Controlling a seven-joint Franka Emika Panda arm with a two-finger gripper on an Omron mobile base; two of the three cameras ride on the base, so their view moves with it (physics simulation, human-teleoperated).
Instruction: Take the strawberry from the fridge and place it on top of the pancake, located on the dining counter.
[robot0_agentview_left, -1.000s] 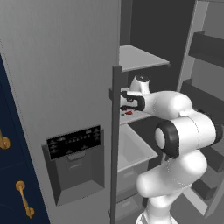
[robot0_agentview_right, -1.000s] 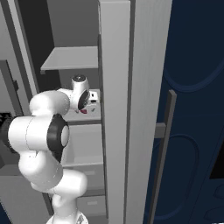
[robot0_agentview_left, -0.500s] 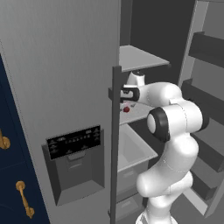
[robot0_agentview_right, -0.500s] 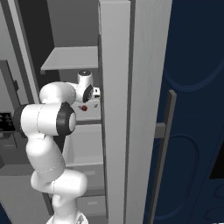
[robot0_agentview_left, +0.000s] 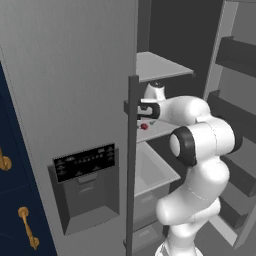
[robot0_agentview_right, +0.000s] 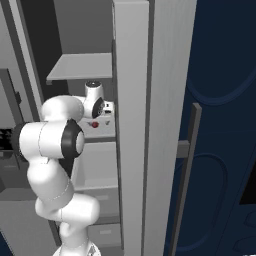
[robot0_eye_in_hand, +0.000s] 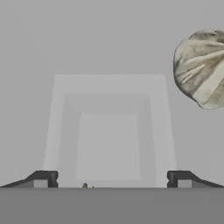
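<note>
Directly beneath the gripper (robot0_agentview_left: 141, 114), on a middle shelf (robot0_agentview_right: 106, 131) of the open fridge (robot0_agentview_left: 75, 90), sits the strawberry (robot0_agentview_left: 144, 126), a small red berry just below the hand. The two fingers (robot0_eye_in_hand: 41, 178) stand spread wide, holding nothing. A pale, crumpled-looking item (robot0_eye_in_hand: 201, 68) lies beside the gripper on the same shelf. Judging by this, a short drop straight down would bring the fingers around the berry.
</note>
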